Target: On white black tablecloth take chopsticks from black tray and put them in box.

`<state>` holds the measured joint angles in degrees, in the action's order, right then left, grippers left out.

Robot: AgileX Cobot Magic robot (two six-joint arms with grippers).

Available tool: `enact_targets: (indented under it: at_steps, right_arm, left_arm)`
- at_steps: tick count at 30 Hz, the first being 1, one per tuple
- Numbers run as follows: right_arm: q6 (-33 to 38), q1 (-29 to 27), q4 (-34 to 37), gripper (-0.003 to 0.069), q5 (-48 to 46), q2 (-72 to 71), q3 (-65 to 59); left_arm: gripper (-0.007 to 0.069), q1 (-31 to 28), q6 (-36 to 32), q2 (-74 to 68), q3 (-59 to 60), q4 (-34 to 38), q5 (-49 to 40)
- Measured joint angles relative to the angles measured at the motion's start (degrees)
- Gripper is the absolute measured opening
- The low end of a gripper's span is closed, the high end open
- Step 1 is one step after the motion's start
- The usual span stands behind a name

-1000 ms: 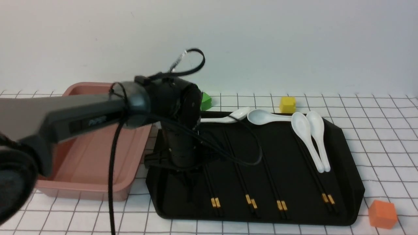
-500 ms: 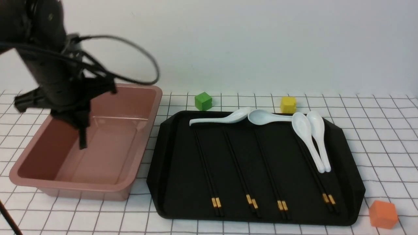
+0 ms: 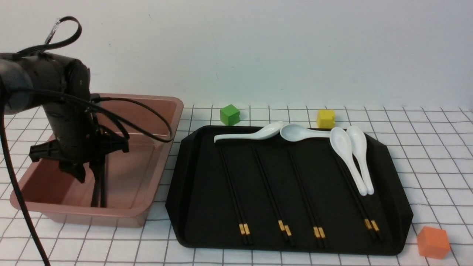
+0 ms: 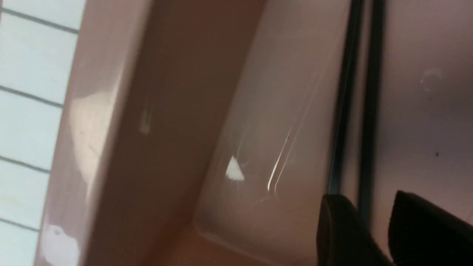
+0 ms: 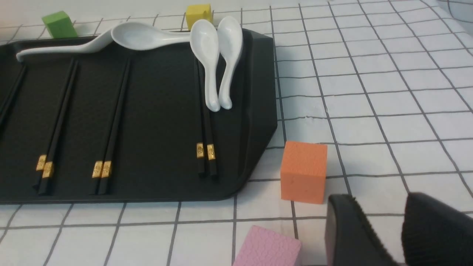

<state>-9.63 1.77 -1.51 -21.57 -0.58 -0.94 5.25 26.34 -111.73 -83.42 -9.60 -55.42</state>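
The left gripper (image 3: 88,176) is hanging down inside the box (image 3: 176,111); its jaws are standing a little apart, and in the left wrist view one stick of the chopsticks (image 3: 99,188) is showing in the gap with bare space on either side, so nothing is being pinched. The plain black pair is sitting inside the box, its two sticks running side by side from the jaws toward the near wall; whether they are lying flat on the floor or leaning, I cannot tell.

The box is resting on the tablecloth (image 3: 425,155) covering the desk, just beside the black tray (image 3: 192,177) and to its left. The right gripper (image 5: 373,201) is hovering over the cloth off the tray's near right corner, close to an orange cube (image 5: 303,171) and a pink cube (image 5: 268,247); its jaws are standing narrowly apart, holding nothing.

On the tray, four gold-banded pairs (image 3: 236,199) are lying in a row; four white spoons (image 3: 347,155) are lying along the far edge and right side.
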Motion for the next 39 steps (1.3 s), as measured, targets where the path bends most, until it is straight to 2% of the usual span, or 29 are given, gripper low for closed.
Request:
enact_targets:
  at_steps: [3, 8, 9, 11, 21, 27, 31, 39]
  right_arm:
    - [0.00, 0.00, 0.00, 0.0240, 0.00, 0.00, 0.00]
    - [0.00, 0.00, 0.00, 0.0240, 0.00, 0.00, 0.00]
    - [0.00, 0.00, 0.00, 0.0240, 0.00, 0.00, 0.00]
    - [0.00, 0.00, 0.00, 0.0240, 0.00, 0.00, 0.00]
    - [0.00, 0.00, 0.00, 0.0240, 0.00, 0.00, 0.00]
    - [0.00, 0.00, 0.00, 0.0240, 0.00, 0.00, 0.00]
    - [0.00, 0.00, 0.00, 0.0240, 0.00, 0.00, 0.00]
    - [0.00, 0.00, 0.00, 0.0240, 0.00, 0.00, 0.00]
  left_arm:
    - [0.0183, 0.21, -2.33, 2.94, -1.01, 0.07, -2.18]
    - [-0.0003, 1.20, -5.29, 14.50, 0.18, 0.28, -4.38]
    - [-0.0013, 1.40, -5.51, 17.17, 1.42, 0.39, -3.78]
    - [-0.0013, 1.46, -5.64, 22.37, 4.78, 1.29, -2.05]
    - [-0.0013, 1.57, -6.72, 65.78, 49.08, 15.27, 25.55]
    - [-0.0013, 1.57, -7.14, 82.68, 60.44, 17.77, 37.56]
    - [-0.0013, 1.57, -7.14, 92.58, 63.10, 17.67, 40.67]
    - [-0.0013, 1.57, -7.14, 111.06, 63.98, 17.62, 34.31]
